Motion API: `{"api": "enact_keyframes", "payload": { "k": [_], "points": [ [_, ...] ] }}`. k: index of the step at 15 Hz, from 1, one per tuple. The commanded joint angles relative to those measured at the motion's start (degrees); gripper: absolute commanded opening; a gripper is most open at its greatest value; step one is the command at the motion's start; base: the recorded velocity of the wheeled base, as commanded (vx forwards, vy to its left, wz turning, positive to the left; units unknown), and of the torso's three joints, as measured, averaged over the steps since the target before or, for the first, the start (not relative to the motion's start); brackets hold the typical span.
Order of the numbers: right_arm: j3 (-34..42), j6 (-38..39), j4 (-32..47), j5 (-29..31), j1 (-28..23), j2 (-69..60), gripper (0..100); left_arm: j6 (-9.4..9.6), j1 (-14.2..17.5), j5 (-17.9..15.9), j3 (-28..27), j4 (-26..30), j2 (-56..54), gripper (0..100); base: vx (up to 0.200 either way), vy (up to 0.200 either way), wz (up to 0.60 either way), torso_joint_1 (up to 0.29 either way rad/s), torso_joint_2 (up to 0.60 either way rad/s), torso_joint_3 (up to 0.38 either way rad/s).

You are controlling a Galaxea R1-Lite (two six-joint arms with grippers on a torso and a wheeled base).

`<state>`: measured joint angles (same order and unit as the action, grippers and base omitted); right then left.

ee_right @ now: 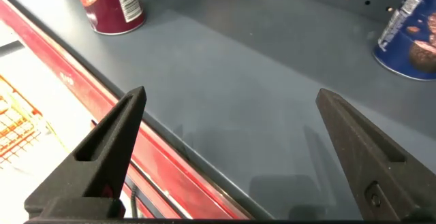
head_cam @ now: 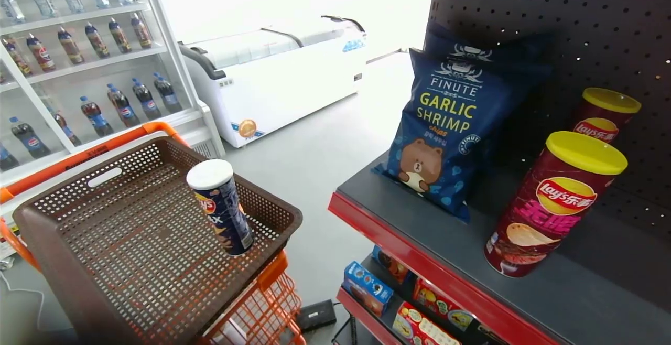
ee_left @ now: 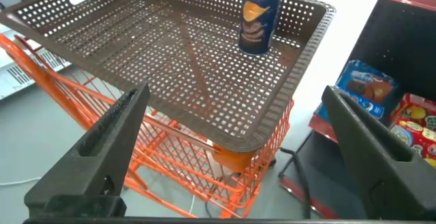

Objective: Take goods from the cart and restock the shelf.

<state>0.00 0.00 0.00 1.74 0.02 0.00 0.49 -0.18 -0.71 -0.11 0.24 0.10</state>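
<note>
We see the blue chip can (head_cam: 220,206) upright at the right of the brown basket (head_cam: 32,214), left of the shelf (head_cam: 445,232). Our left gripper (ee_left: 235,94) gapes wide, empty, short of the basket; our right gripper (ee_right: 230,96), equally spread and empty, hovers over the shelf.

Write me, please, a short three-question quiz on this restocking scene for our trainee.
1. True or false: the blue can stands upright in the brown basket.
2. In the head view, how many red cans with yellow lids stand on the shelf? A one, B two, C four.
3. Fill in: the left gripper and the right gripper are both ____ and hold nothing.
Key: 1 true; 2 B; 3 open.
</note>
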Motion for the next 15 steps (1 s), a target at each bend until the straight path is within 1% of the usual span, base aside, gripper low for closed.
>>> {"api": "enact_keyframes", "payload": {
  "k": [1,2,3,5,8,10,11,12,13,14,15],
  "points": [
    [0.00,0.00,0.00,0.01,0.06,0.09,100,-0.05,0.01,0.53,-0.07,0.02,-0.01,100,0.000,0.000,0.00,0.000,0.00,0.000],
    [0.00,0.00,0.00,0.01,0.06,0.09,100,0.22,0.09,0.79,-2.26,0.46,0.08,100,0.000,0.000,0.00,0.000,0.00,0.000],
    [0.00,0.00,0.00,0.01,-0.02,0.09,100,0.65,-0.43,0.71,-7.54,1.78,2.63,100,0.000,0.000,0.00,0.000,0.00,0.000],
    [0.00,0.00,0.00,0.01,0.06,0.09,100,1.27,-0.70,0.62,-13.07,6.88,9.22,100,0.000,0.000,0.00,0.000,0.00,0.000],
    [0.00,0.00,0.00,0.01,-0.02,0.09,100,2.94,-3.07,-0.17,-14.39,6.96,19.59,100,0.000,0.000,0.00,0.000,0.00,0.000],
    [0.00,0.00,0.00,0.01,-0.02,0.09,100,2.94,-3.60,-0.44,-14.74,6.96,25.74,100,0.000,0.000,0.00,0.000,0.00,0.000],
    [0.00,0.00,0.00,0.01,-0.02,0.09,100,2.94,-3.60,-0.52,-14.74,6.96,26.88,100,0.000,0.000,0.00,0.000,0.00,0.000],
    [0.00,0.00,0.00,0.01,-0.02,0.09,100,2.59,-3.60,-1.40,-16.41,6.88,31.98,100,0.000,0.000,0.00,0.000,0.00,0.000],
    [0.00,0.00,0.00,0.01,-0.02,0.09,100,1.97,-3.51,-1.40,-18.26,6.79,35.94,100,0.000,0.000,0.00,0.000,0.00,0.000],
    [0.00,0.00,0.00,0.01,0.06,0.09,100,1.89,-3.42,-1.40,-19.84,6.08,38.84,100,0.000,0.000,0.00,0.000,0.00,0.000],
    [0.00,0.00,0.00,0.01,0.06,0.09,100,1.97,-3.24,-1.31,-22.83,2.31,45.61,100,0.000,0.000,0.00,0.000,0.00,0.000]
  ]
}}
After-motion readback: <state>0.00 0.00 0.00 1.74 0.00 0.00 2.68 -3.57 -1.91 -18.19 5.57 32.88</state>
